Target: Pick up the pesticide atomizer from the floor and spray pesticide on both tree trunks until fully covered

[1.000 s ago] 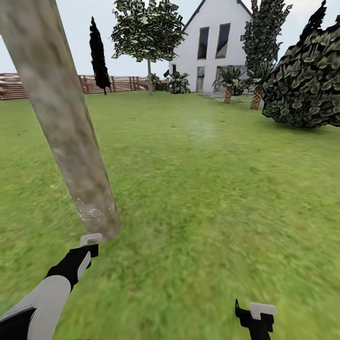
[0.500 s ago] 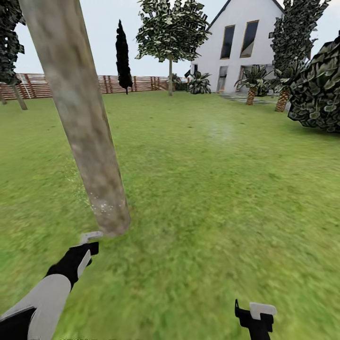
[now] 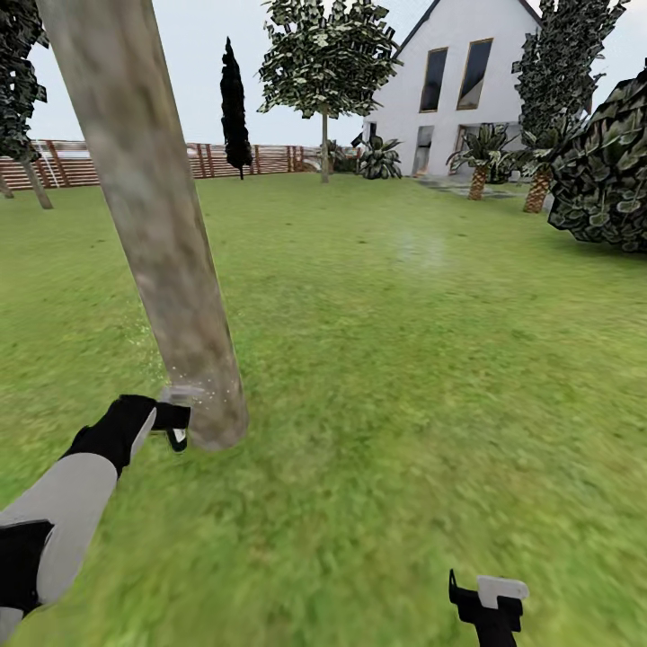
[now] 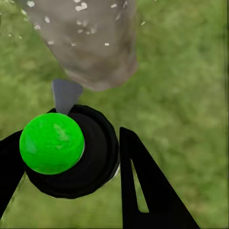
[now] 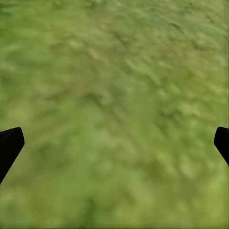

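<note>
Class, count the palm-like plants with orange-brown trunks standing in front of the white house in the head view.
2. One palm stands by the house's wall; the second palm is further right, beside the big dark bush, which may hide others.

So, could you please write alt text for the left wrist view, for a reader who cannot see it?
The left hand grips the pesticide atomizer, a black round body with a bright green ball, its grey nozzle aimed at the base of a tree trunk. Pale specks of pesticide dot the bark, and green lawn lies around.

The tree trunk (image 3: 153,225), pale grey-brown, leans across the frame's upper left; whitish pesticide (image 3: 193,388) specks dot its base beside the black, green-topped atomizer (image 4: 71,152).
</note>
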Tool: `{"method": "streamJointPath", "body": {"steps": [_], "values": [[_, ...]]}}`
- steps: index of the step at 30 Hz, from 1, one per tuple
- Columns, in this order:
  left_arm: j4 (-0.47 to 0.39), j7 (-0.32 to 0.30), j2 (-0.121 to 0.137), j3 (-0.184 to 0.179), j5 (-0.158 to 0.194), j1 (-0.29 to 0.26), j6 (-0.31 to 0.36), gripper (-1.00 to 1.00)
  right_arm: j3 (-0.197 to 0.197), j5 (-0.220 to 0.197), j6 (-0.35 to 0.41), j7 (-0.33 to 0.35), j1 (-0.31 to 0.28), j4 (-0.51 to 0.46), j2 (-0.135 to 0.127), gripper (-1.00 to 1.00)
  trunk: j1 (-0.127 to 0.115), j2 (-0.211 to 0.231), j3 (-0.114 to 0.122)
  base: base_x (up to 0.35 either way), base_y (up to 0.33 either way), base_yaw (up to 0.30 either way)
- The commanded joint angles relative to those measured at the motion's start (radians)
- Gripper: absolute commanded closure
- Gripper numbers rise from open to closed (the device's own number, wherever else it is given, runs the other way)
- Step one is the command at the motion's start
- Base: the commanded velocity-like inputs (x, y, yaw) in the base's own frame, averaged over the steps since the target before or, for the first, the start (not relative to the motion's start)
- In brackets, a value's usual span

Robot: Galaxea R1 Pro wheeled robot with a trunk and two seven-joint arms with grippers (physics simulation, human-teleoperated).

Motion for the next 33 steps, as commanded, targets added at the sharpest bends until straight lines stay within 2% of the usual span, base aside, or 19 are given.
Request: {"method": "streamJointPath", "body": {"steps": [1,2,4,6,8,10,12,14,16,18,20,22,23,27,29,33], "values": [[-0.001,-0.016,0.002,-0.004,-0.015,-0.017,0.014,1.00,-0.003,0.007,-0.002,-0.004,0.000,0.001,0.000,-1.00,0.000,0.000,-0.001,0.000,0.000,0.000],[-0.001,-0.030,0.008,-0.009,-0.014,-0.033,0.019,1.00,-0.003,0.007,-0.002,-0.004,0.000,0.001,0.000,-1.00,0.000,0.000,-0.001,0.000,0.000,0.000],[0.000,-0.101,0.037,-0.014,-0.021,-0.070,0.023,1.00,-0.003,0.007,-0.002,-0.004,-0.001,0.001,0.000,-1.00,0.000,0.000,-0.001,0.000,0.000,0.000],[0.000,-0.125,0.059,-0.016,-0.022,-0.079,0.024,1.00,-0.003,0.007,-0.001,-0.004,-0.001,0.001,0.000,-1.00,0.000,0.000,-0.001,0.000,0.000,0.000],[-0.002,-0.132,0.057,-0.016,-0.020,-0.088,0.026,1.00,-0.003,0.007,-0.001,-0.004,-0.001,0.001,0.000,-1.00,0.000,0.000,-0.001,0.000,0.000,0.000],[-0.018,-0.134,0.044,-0.015,-0.017,-0.126,0.073,1.00,-0.003,0.007,-0.001,-0.004,0.000,0.001,0.000,-1.00,0.000,0.000,-0.001,0.000,0.000,0.000],[-0.026,-0.136,0.048,-0.015,-0.016,-0.144,0.108,1.00,-0.003,0.007,-0.001,-0.004,0.000,0.001,0.000,-1.00,0.000,0.000,-0.001,0.000,0.000,0.000],[-0.030,-0.136,0.065,-0.016,-0.021,-0.152,0.122,1.00,-0.003,0.007,-0.001,-0.004,-0.001,0.001,0.000,-1.00,0.000,0.000,-0.001,0.000,0.000,0.000],[-0.031,-0.137,0.099,-0.015,-0.021,-0.153,0.124,1.00,-0.003,0.007,-0.001,-0.004,-0.001,0.001,0.000,-1.00,0.000,0.000,-0.001,0.000,0.000,0.000],[-0.038,-0.137,0.120,-0.016,-0.022,-0.153,0.125,1.00,-0.003,0.007,-0.001,-0.004,-0.001,0.001,0.000,-1.00,0.000,0.000,-0.001,0.000,0.000,0.000],[-0.048,-0.137,0.124,-0.016,-0.022,-0.153,0.128,1.00,-0.003,0.007,-0.002,-0.004,-0.001,0.001,0.000,-1.00,0.000,0.000,-0.001,0.000,0.000,0.000],[-0.109,-0.136,0.124,-0.016,-0.022,-0.157,0.136,1.00,-0.003,0.007,-0.003,-0.004,-0.001,0.000,0.000,-1.00,0.000,0.000,-0.001,0.000,0.000,0.000],[-0.164,-0.135,0.137,-0.019,-0.025,-0.182,0.214,1.00,-0.004,0.006,-0.003,-0.005,-0.001,-0.001,0.000,-1.00,0.000,0.000,-0.001,0.000,0.000,0.000],[-0.143,-0.137,0.159,-0.021,-0.024,-0.153,0.216,1.00,-0.003,0.007,-0.003,-0.004,-0.001,0.000,0.000,-1.00,0.000,0.000,-0.001,0.000,0.000,0.000],[-0.133,-0.139,0.159,-0.021,-0.029,-0.121,0.210,1.00,-0.003,0.007,-0.003,-0.005,0.000,-0.001,0.000,-1.00,0.000,0.000,-0.001,0.000,0.000,0.012],[-0.130,-0.173,0.158,-0.023,-0.033,-0.107,0.207,1.00,-0.003,0.007,-0.003,-0.004,-0.001,0.000,0.000,-1.00,0.000,0.000,-0.001,0.000,0.000,0.202]]}}
